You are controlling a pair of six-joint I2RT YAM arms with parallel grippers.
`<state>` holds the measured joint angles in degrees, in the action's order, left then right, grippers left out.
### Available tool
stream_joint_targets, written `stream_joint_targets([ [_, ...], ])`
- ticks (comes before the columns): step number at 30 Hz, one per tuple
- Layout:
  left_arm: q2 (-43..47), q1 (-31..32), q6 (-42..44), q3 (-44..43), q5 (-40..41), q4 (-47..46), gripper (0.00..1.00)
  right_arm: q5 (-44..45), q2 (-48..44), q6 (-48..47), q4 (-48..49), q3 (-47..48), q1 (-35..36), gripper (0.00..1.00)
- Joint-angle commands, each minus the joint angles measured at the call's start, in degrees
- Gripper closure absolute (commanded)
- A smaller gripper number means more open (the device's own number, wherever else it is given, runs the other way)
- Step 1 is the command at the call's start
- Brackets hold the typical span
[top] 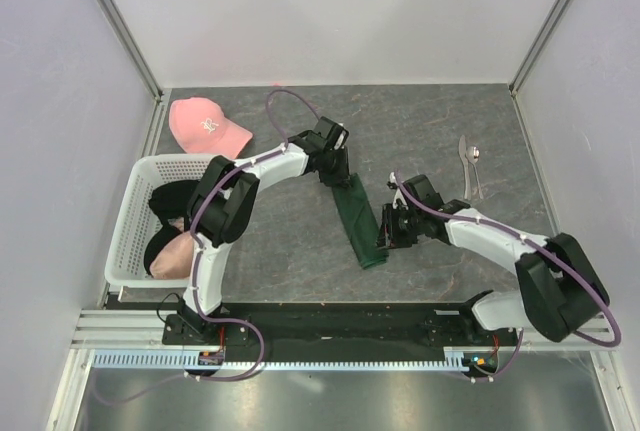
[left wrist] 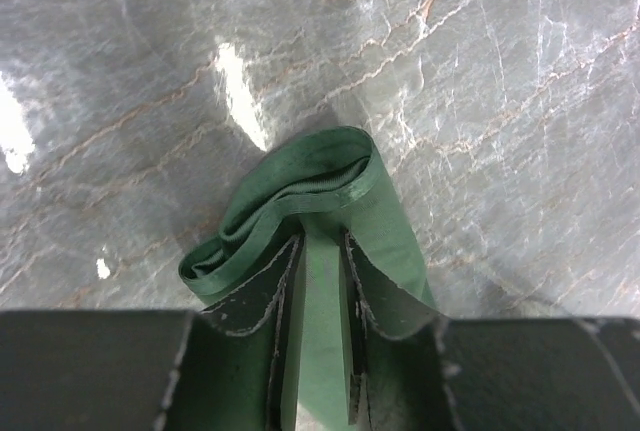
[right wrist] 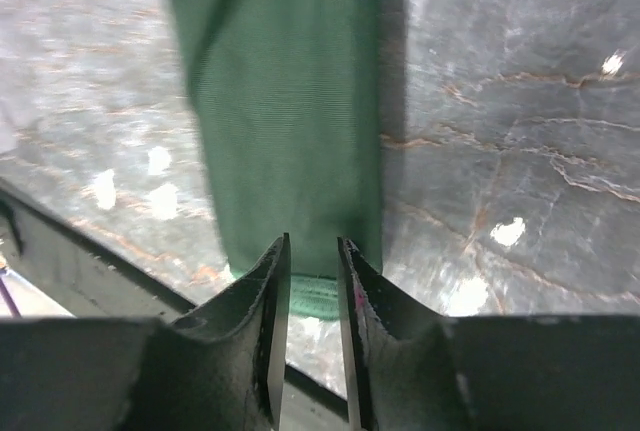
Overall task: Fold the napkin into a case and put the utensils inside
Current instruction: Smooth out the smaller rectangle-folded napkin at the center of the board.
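Observation:
The dark green napkin (top: pixel 358 219) lies on the marble table folded into a long narrow strip, running from the middle toward the near edge. My left gripper (top: pixel 338 179) is at its far end. In the left wrist view the gripper (left wrist: pixel 322 236) is slightly open over the napkin (left wrist: pixel 330 166), whose layers bulge out in front of the fingertips. My right gripper (top: pixel 385 236) is at the strip's near end. In the right wrist view the gripper (right wrist: pixel 312 241) stands narrow, with the napkin's (right wrist: pixel 280 101) folded edge between the fingers. The utensils (top: pixel 470 159), two silver pieces, lie side by side at the far right.
A white basket (top: pixel 125 231) with a black garment (top: pixel 175 201) and a pale pink item stands at the left edge. A pink cap (top: pixel 205 123) lies behind it. The table's near edge runs just beyond the napkin's near end.

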<state>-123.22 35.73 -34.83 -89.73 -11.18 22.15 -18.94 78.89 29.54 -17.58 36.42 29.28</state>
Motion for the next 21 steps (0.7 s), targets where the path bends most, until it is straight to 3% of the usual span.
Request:
stream_joint_targets([
  [1,7.1,0.5,1.6,1.8,-2.1,0.3,0.73,0.1,-5.9,-1.4,-4.0,3.9,0.4,0.66],
  [6,6.0,1.2,-0.6,3.0,-4.3,-3.5,0.73,-7.4,-5.3,4.5,4.4,-0.4,2.4,0.65],
  [13,-2.4,0.9,0.4,-1.1,-0.9,-3.3,0.73,-9.8,1.5,6.8,15.2,-7.9,3.2,0.67],
  [21,1.4,0.6,3.3,-3.4,-0.8,-0.5,0.65,-8.8,-2.1,6.8,10.2,-4.3,3.1,0.66],
])
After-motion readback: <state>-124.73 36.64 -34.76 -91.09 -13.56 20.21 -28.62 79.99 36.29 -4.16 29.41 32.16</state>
